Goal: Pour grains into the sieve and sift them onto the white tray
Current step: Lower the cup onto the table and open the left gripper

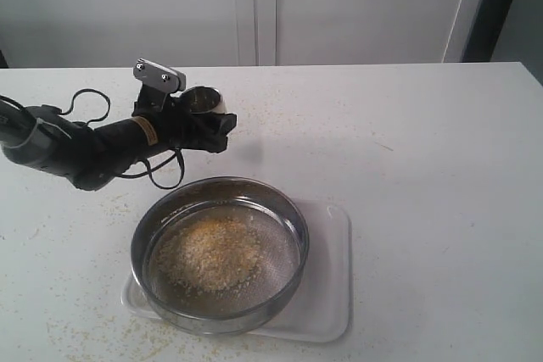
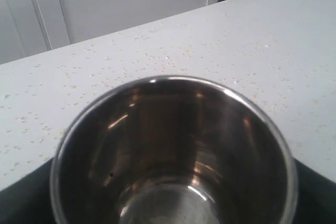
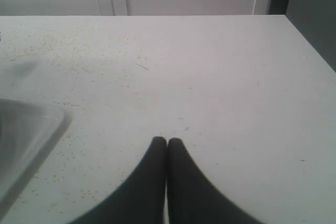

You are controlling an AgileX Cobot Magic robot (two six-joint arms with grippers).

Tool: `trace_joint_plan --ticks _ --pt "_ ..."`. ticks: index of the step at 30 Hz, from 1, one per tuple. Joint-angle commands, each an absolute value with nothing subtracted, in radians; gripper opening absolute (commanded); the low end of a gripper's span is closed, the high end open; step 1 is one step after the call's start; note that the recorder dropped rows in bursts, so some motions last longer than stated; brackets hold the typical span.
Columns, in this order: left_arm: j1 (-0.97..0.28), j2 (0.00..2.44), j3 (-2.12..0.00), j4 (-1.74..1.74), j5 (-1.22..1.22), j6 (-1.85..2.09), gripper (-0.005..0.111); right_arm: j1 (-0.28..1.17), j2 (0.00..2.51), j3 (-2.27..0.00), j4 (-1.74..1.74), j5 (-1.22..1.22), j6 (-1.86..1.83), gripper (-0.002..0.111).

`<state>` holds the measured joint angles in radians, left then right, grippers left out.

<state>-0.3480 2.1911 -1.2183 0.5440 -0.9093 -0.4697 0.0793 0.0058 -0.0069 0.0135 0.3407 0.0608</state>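
Where the tabletop (image 1: 424,167) comes closest to the camera, the white tray (image 1: 327,294) lies flat by the near edge, a little left of the middle. The sieve (image 1: 222,321) stands on the tray and covers its left part, with its left side overhanging the tray's rim. The right part of the tray is bare. The grains (image 1: 212,256) lie in a low sandy heap on the mesh, more toward the left side of the sieve. The mesh on the right side shows grey.

The right gripper (image 3: 167,145) shows only in its own wrist view. Its two dark fingers are pressed flat together with nothing between them. It hangs over bare tabletop, with a rounded corner of the tray (image 3: 31,124) near it.

Beyond the sieve, toward the left edge of the tabletop, the left arm reaches in from the left. The left gripper (image 1: 204,129) clasps a small shiny cup (image 1: 204,99) with its fingers (image 2: 21,198) spread wide around the cup's sides. The cup stands upright with its mouth upward, well apart from the sieve. Its inside (image 2: 173,145) shows bare bright metal down to the bottom. Whether its base touches the tabletop cannot be told.

Loose specks (image 2: 105,61) of the same sandy meal are scattered over the tabletop around the cup and along the left side. Past the far edge stands a pale panelled wall (image 1: 254,6).
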Motion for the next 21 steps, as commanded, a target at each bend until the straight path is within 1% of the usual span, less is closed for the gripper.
trace_joint_plan --ticks 1,6,9,11,13,15,16,17,18,19,21 --pt "-0.351 2.208 -1.223 0.553 -0.977 -0.474 0.0 0.081 0.0 0.0 0.007 0.336 0.066 0.0" --pt "-0.351 2.245 -1.223 0.576 -0.962 -0.474 0.0 0.081 0.0 0.0 0.007 0.336 0.066 0.0" --pt "-0.351 2.245 -1.223 0.576 -0.908 -0.472 0.0 0.081 0.0 0.0 0.007 0.336 0.066 0.0" --pt "-0.351 2.245 -1.223 0.576 -0.832 -0.471 0.007 0.081 0.0 0.0 0.007 0.336 0.066 0.0" --pt "-0.351 2.245 -1.223 0.576 -0.817 -0.471 0.034 0.081 0.0 0.0 0.007 0.336 0.066 0.0" --pt "-0.351 2.245 -1.223 0.571 -0.853 -0.471 0.056 0.081 0.0 0.0 0.007 0.336 0.066 0.0" --pt "-0.351 2.245 -1.223 0.567 -0.864 -0.471 0.062 0.081 0.0 0.0 0.007 0.336 0.066 0.0" --pt "-0.351 2.245 -1.223 0.567 -0.88 -0.471 0.073 0.081 0.0 0.0 0.007 0.336 0.066 0.0" --pt "-0.351 2.241 -1.223 0.567 -0.888 -0.471 0.078 0.081 0.0 0.0 0.007 0.336 0.066 0.0" --pt "-0.351 2.234 -1.223 0.572 -0.888 -0.471 0.086 0.081 0.0 0.0 0.007 0.336 0.066 0.0" --pt "-0.351 2.215 -1.223 0.592 -0.887 -0.471 0.093 0.081 0.0 0.0 0.007 0.336 0.066 0.0"
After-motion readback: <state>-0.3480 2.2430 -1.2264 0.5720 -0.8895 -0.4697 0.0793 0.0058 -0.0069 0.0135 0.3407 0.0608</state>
